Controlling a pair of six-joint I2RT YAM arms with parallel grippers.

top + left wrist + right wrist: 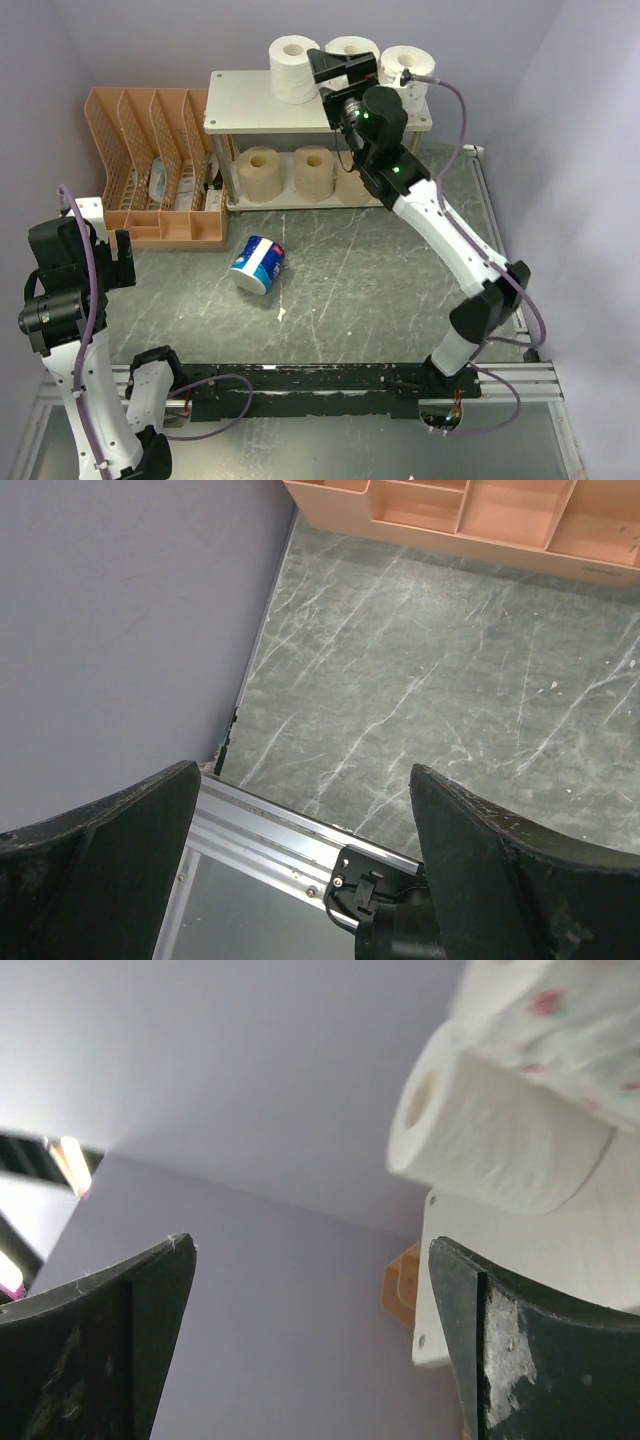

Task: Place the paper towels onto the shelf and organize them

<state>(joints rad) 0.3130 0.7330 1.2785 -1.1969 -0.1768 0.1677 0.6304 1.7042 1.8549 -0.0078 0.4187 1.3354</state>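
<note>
**Top view.** The two-tier shelf of off-white boards on silver metal legs [228,102] is standing at 12 o'clock on the grey-green marbled table [380,280].

- **Upper board:** three white paper towel rolls are standing here: the left white roll [295,68], the middle white roll [352,47], half hidden by the right arm, and the right white roll [405,70]. Their hollow cores are pointing straight up.
- **Lower board:** two tan-brown rolls [260,172] [313,170] are standing upright, and a third tan roll [346,190] is showing partly behind the arm.
- **Table:** one blue-and-white wrapped roll [258,265] is lying tipped over near the centre. Its long axis is running from 1 to 7 o'clock.
- **Other:** one orange plastic slotted organizer [150,150] is sitting at 10 o'clock.

**Wrist views.** The right gripper [310,1250] is hovering spread and empty beside the upper rolls. The left gripper [305,775] is hanging spread and empty over bare table at 8 o'clock.
</note>
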